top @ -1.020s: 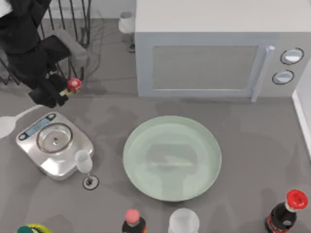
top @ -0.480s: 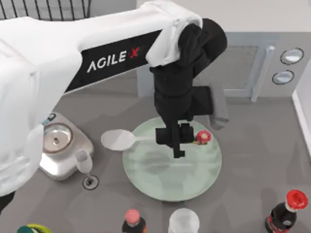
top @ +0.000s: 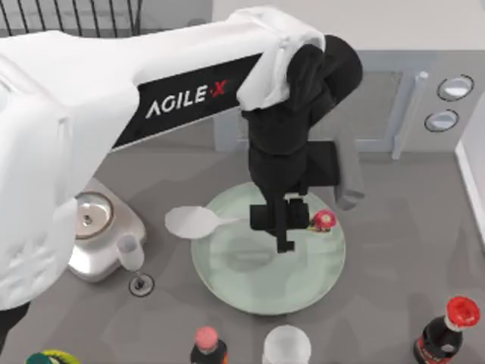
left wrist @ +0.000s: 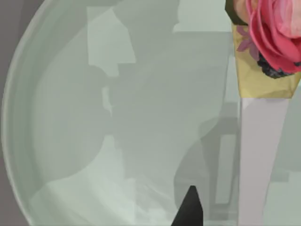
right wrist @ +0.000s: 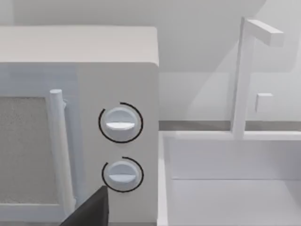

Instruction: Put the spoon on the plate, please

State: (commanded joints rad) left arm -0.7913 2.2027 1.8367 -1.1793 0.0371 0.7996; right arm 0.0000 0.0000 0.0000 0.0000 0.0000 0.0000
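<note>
Along the near edge of the table in the top view we see a dark bottle with a red cap (top: 442, 334) at the right, a clear cup (top: 286, 346), a bottle with a pink cap (top: 207, 346) and a yellow-green object (top: 50, 357) at the left corner. Just behind these lies the plate (top: 250, 284), near the table's centre. Left of it stand a small clear stemmed glass (top: 132, 260) and a silver kitchen scale (top: 95, 227).

Our left gripper (top: 282, 226) hangs over the plate's far half, pointing down. Its jaws are clamped on the handle of the spoon (top: 193, 223). The spoon is held roughly level; its handle crosses the plate's left rim and its bowl sticks out beyond that rim, toward the scale. We cannot tell whether the spoon touches the plate. A small pink flower ornament (top: 324, 221) sits beside the gripper, on its right. The left wrist view shows the plate's glossy surface (left wrist: 70, 117), the flower (left wrist: 275, 33) and a dark fingertip (left wrist: 188, 209).

Behind the plate stands a white microwave (top: 326, 91). Our right arm is parked; its wrist view faces the microwave dials (right wrist: 121, 123), and we cannot tell how its jaws stand.
</note>
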